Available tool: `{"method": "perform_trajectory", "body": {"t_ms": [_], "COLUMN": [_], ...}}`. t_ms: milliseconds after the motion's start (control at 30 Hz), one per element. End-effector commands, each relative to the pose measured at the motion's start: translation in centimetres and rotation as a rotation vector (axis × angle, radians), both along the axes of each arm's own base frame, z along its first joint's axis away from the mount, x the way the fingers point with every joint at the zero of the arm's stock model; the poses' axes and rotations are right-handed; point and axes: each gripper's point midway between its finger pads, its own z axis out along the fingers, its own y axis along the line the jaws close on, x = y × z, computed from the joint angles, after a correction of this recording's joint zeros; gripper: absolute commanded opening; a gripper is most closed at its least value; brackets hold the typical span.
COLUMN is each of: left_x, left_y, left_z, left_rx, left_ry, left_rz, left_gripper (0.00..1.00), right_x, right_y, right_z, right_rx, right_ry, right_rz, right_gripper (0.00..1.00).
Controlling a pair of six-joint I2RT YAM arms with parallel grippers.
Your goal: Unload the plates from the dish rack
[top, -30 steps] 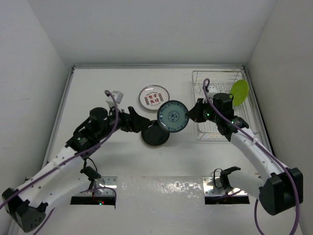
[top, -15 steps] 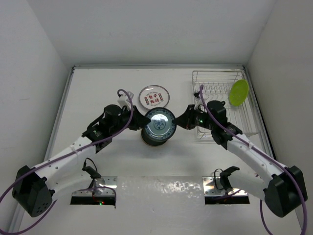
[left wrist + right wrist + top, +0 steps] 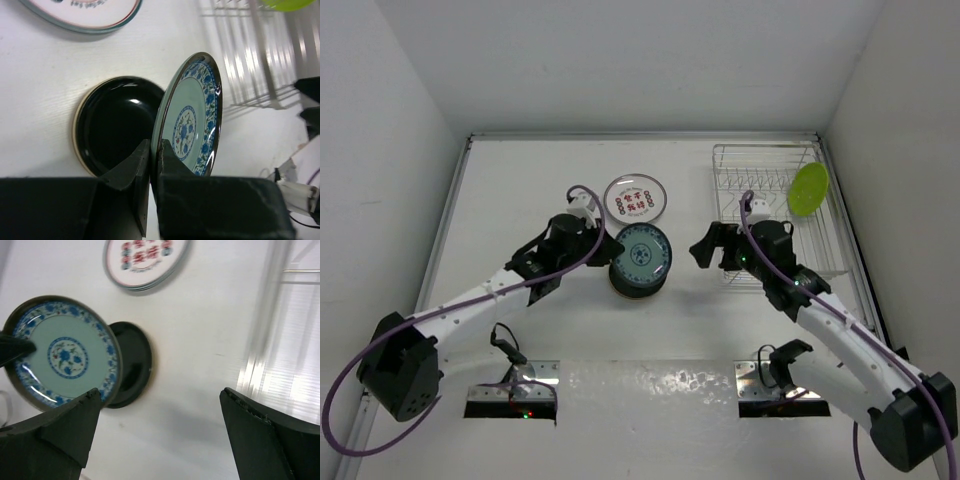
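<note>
The plates are split between tabletop [image 3: 520,180] and rack. At the centre of the top view a blue-patterned plate [image 3: 642,256] stands tilted on edge over a black plate [image 3: 112,125] that lies flat, and we see the left jaws shut tight on its rim. A white plate with red marks [image 3: 635,198] lies just above them. Right of centre, the right jaws gape wide and hold nothing. At the upper right a lime green plate [image 3: 808,189] stands upright in the dish rack [image 3: 760,180].
</note>
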Motion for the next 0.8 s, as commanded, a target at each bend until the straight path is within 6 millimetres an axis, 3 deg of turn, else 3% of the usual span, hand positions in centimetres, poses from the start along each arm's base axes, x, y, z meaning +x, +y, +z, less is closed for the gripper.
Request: {"method": "perform_trajectory", "body": {"t_ms": [0, 133, 300, 367, 500, 600, 633, 667, 767], "left_x": [1.3, 2.5, 2.9, 3.2, 3.1, 3.1, 3.1, 3.0, 2.5], "left_y": [0.0, -0.6, -1.0, -0.7, -0.4, 0.1, 0.3, 0.5, 1.6], "left_z": [-0.5, -3.1, -4.8, -5.4, -6.3, -6.7, -6.8, -7.0, -8.0], "left_rx": [0.002, 0.046, 0.054, 0.067, 0.089, 0.107, 0.114, 0.122, 0.177], "left_ry": [-0.023, 0.033, 0.072, 0.081, 0.107, 0.123, 0.128, 0.133, 0.176], "left_rz": [0.048, 0.05, 0.06, 0.087, 0.104, 0.125, 0.139, 0.145, 0.175], "left_gripper": [0.0, 0.0, 0.01, 0.15, 0.31, 0.56, 0.72, 0.8, 0.92], "right_x": [0.3, 0.0, -0.3, -0.3, -0.3, -0.2, -0.2, -0.1, 0.0], "right_y": [-4.3, -4.8, -5.7, -6.2, -6.5, -6.6, -6.7, -6.8, -8.5], "right_z": [-0.8, -0.8, -0.9, -0.8, -0.9, -1.2, -1.2, -1.3, -1.3], "right_rx": [-0.176, -0.206, -0.265, -0.285, -0.301, -0.316, -0.324, -0.335, -0.41], "right_ry": [-0.031, -0.032, -0.021, -0.027, -0.028, -0.021, -0.019, -0.013, 0.014], "right_rz": [-0.15, -0.146, -0.154, -0.168, -0.171, -0.173, -0.174, -0.178, -0.237], "right_gripper": [0.99, 0.99, 0.99, 0.99, 0.99, 0.99, 0.99, 0.99, 0.99]}}
